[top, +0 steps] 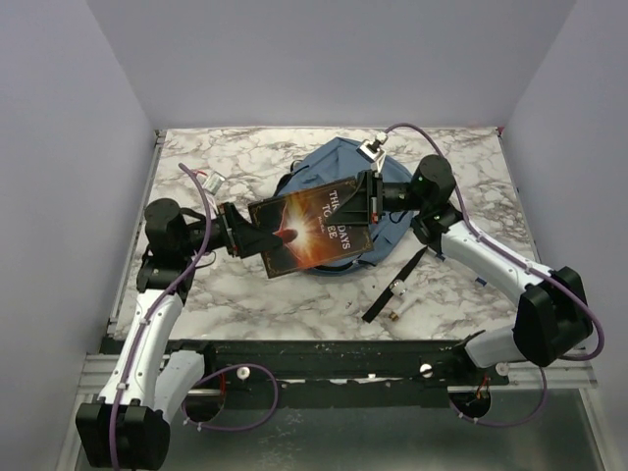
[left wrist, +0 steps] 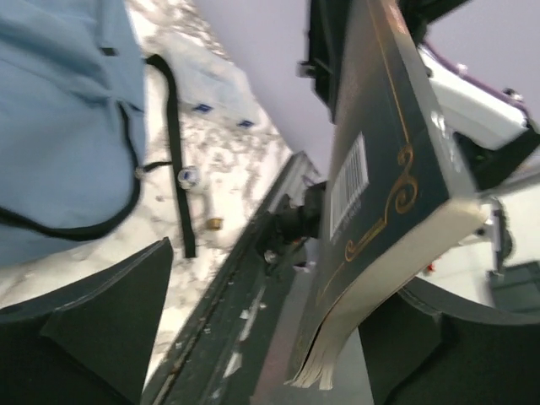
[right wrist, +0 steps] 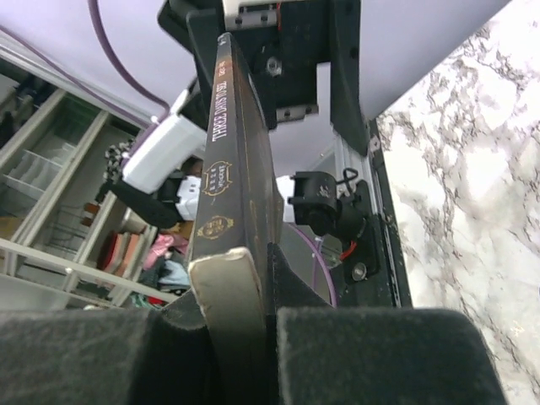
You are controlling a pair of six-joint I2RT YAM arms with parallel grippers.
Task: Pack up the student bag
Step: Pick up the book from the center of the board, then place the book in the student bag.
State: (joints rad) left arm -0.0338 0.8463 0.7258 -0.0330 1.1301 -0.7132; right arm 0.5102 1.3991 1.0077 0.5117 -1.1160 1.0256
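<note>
A dark book with a glowing orange cover hangs in the air over the near side of the student bag, a dusty-blue backpack lying at the table's middle back. My right gripper is shut on the book's right edge; in the right wrist view its pads clamp the book at the page edge, at the right gripper. My left gripper stands open around the book's left end. In the left wrist view the book lies near one finger, with a wide gap to the other finger; the bag shows at the upper left.
A black webbing strap trails from the bag toward the front edge, with a small white item and a brass-coloured one beside it. A small white camera mount sits on each of my grippers.
</note>
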